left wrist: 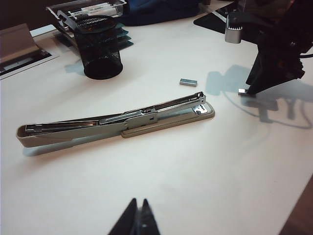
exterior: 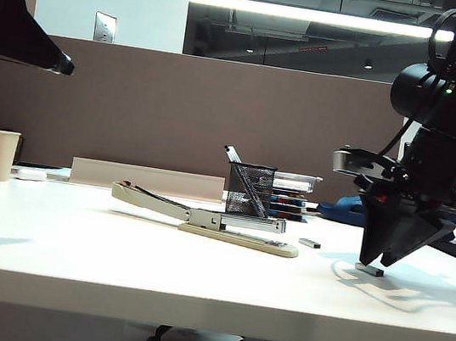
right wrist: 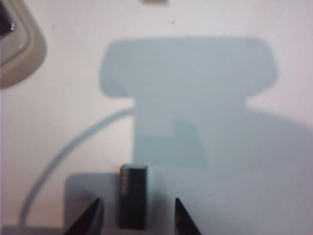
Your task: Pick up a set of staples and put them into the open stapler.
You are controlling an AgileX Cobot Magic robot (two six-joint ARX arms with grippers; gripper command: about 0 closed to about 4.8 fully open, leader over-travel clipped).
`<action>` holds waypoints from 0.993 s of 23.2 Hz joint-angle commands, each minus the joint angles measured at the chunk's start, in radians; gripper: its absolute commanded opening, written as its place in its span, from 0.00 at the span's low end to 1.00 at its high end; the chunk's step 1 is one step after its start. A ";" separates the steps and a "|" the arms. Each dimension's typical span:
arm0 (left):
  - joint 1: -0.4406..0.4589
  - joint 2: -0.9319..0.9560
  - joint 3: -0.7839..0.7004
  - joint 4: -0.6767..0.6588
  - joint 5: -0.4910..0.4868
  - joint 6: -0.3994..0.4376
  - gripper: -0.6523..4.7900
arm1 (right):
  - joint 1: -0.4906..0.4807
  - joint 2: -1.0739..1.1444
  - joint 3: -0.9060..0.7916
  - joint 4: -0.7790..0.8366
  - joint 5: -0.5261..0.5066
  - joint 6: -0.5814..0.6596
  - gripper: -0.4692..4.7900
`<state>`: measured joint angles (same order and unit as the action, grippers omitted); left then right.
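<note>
right wrist view: right pincer (right wrist: 137, 215) partly open, nothing held, fingertips (right wrist: 93, 213) straddling a small staple bar. this is the set of staples (right wrist: 133, 196), lying flat on the white surface (right wrist: 220, 196), between the tips with a gap on each side. exterior view confirms: right pincer (exterior: 381, 264) pointed down, tips just above the set of staples (exterior: 369, 270).

a second strip (left wrist: 188, 82) lies well apart from the right pincer, between it and the stapler (left wrist: 117, 120). stapler lies open, long arm folded back flat, grey magazine exposed, off to the side of the right pincer, beyond that strip. black mesh pen cup (exterior: 250, 189) stands behind the stapler.

left pincer (left wrist: 138, 220): tips meet in its own view, so closed and empty, hovering over bare surface with the stapler ahead of it.

step in hand (judgement): closing on the bar.
- lower until tips nearly touch the surface; the bar is thin and a high pinch would slip off.
- bar sits a little nearer one tip; centre it first, or the closing finger may push or rotate it.
- close slowly across the narrow width, keeping the long axis level so it can drop into the magazine channel.
- lift straight up, clear of the second strip.
</note>
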<state>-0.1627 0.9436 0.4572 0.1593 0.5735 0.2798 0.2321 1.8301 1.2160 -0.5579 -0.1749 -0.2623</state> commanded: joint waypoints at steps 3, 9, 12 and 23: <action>0.002 -0.002 0.001 -0.004 0.003 0.001 0.11 | 0.000 0.021 0.002 0.013 0.000 -0.004 0.43; 0.002 -0.002 0.001 -0.005 0.003 0.001 0.11 | 0.001 0.026 0.002 0.008 0.000 -0.004 0.36; 0.002 -0.002 0.001 -0.005 0.002 0.001 0.11 | 0.001 0.026 0.002 0.000 0.000 -0.004 0.35; 0.002 -0.002 0.001 -0.005 0.003 0.001 0.11 | 0.001 0.026 0.003 -0.017 0.000 -0.004 0.19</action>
<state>-0.1627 0.9436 0.4572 0.1520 0.5735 0.2798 0.2321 1.8526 1.2186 -0.5602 -0.1776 -0.2646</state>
